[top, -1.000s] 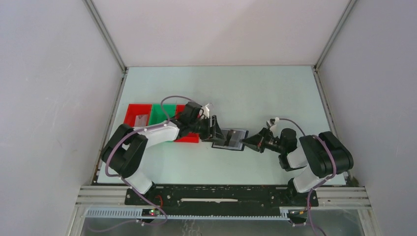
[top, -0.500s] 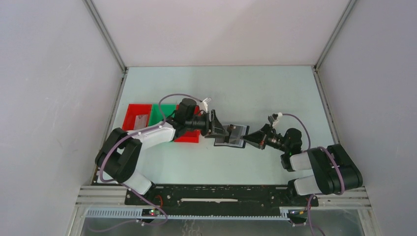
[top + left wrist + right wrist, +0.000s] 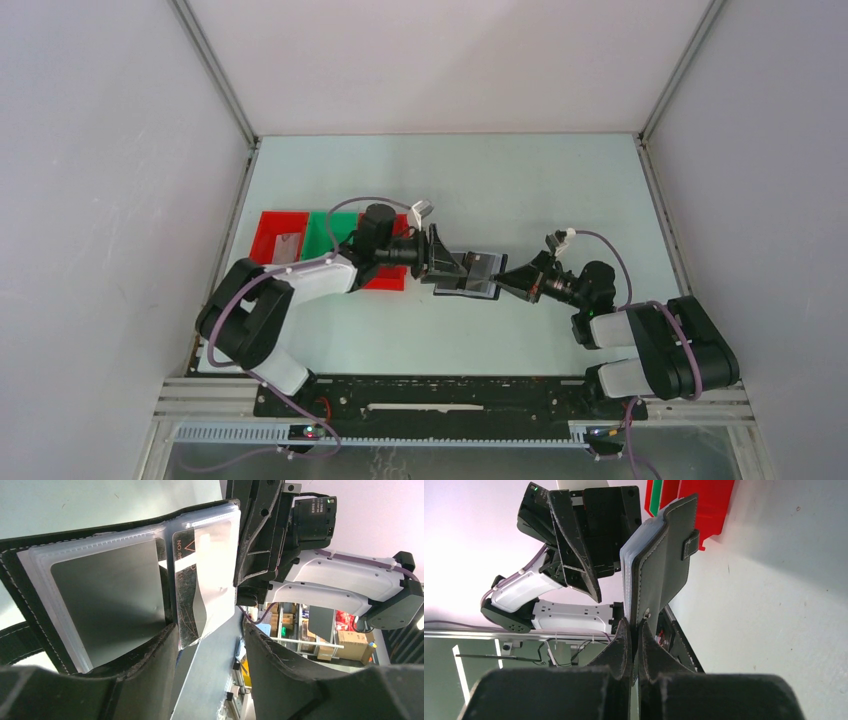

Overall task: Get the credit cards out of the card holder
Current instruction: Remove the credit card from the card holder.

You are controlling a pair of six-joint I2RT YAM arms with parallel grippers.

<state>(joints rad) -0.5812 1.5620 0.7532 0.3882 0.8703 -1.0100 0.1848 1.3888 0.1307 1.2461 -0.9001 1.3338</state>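
The card holder (image 3: 470, 272) is held open in the air above mid-bench (image 3: 450, 170), long axis left-right. The closed right fingers (image 3: 622, 645) pinch its right end. The left fingers (image 3: 285, 675) are spread around a card (image 3: 192, 605) marked "NO."

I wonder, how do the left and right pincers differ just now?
The left pincer stands open; the right pincer is shut. The right pincer clamps the cover edge of the card holder; the left pincer grips nothing, facing its open inside. Both face the card holder from opposite sides.
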